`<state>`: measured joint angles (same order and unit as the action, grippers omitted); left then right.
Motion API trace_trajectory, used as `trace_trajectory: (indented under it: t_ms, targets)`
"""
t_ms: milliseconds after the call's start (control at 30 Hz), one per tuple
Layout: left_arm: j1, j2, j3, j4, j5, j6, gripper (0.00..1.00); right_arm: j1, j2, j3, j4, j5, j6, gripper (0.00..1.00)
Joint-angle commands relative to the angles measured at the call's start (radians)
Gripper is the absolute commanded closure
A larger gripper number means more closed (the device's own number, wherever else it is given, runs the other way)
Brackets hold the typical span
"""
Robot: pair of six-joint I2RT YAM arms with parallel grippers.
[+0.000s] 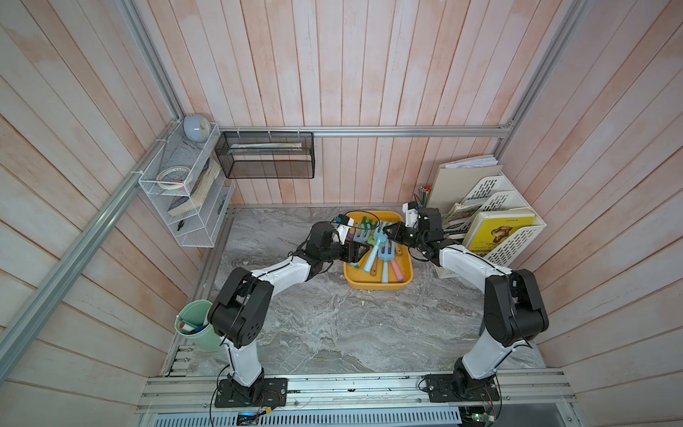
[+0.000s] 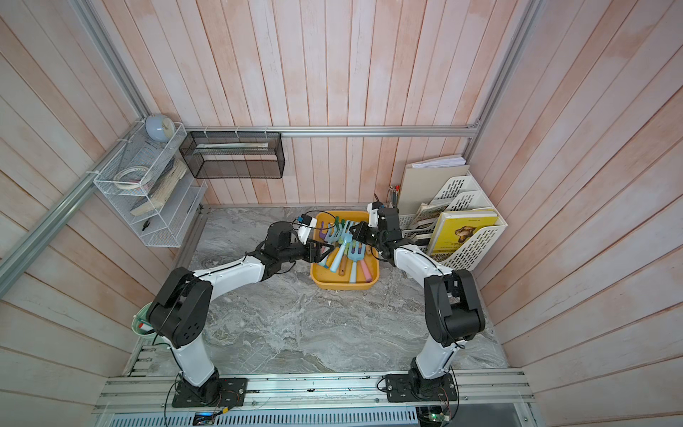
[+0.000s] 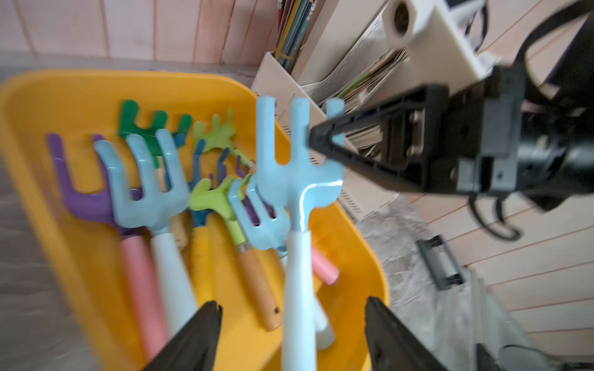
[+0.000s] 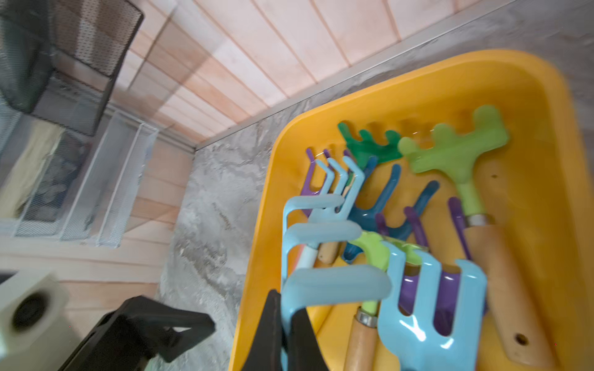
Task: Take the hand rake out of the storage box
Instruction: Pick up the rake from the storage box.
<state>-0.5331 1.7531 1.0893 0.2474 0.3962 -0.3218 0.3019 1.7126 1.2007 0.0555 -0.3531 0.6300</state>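
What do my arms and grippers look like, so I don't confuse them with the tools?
Both arms match: white shells on the left arm and right arm, bulky black joints, and thin black cables looping alongside. The left gripper and right gripper have black, tapering fingers. A white boxy camera housing sits at each wrist.

One yellow storage box (image 1: 377, 285) sits toward twelve o'clock on the table (image 1: 332, 325). Nine hand rakes (image 1: 377, 238) are there: three light blue rakes (image 3: 151, 205), two light green rakes (image 4: 456, 160), two purple rakes (image 3: 80, 199), one dark green rake (image 3: 141, 131), one dark blue rake (image 4: 369, 213). Two robot arms (image 1: 281, 270) reach over it.
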Motion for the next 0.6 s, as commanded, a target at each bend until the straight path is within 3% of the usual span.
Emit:
trace_trajectory:
  t_ms: [0, 100, 167, 267, 367, 567]
  targets:
    - [-0.041, -0.119, -0.071, 0.066, -0.379, 0.152, 0.01, 0.054, -0.008, 0.105, -0.268, 0.277, -0.025, 1.0]
    - [-0.173, -0.133, -0.11, 0.147, -0.718, 0.349, 0.0, 0.098, 0.0, 0.189, -0.377, 0.416, -0.009, 1.0]
    - [-0.253, -0.105, -0.118, 0.246, -0.902, 0.465, 0.0, 0.11, 0.012, 0.231, -0.417, 0.445, 0.01, 1.0]
    - [-0.337, -0.036, -0.132, 0.443, -1.024, 0.643, 0.0, 0.111, 0.022, 0.26, -0.42, 0.413, 0.036, 1.0]
    - [-0.369, 0.039, -0.107, 0.502, -1.06, 0.692, 0.0, 0.096, 0.031, 0.278, -0.411, 0.354, 0.048, 1.0]
    - [-0.361, 0.095, -0.068, 0.437, -0.96, 0.602, 0.0, 0.082, 0.047, 0.289, -0.386, 0.266, 0.055, 1.0]
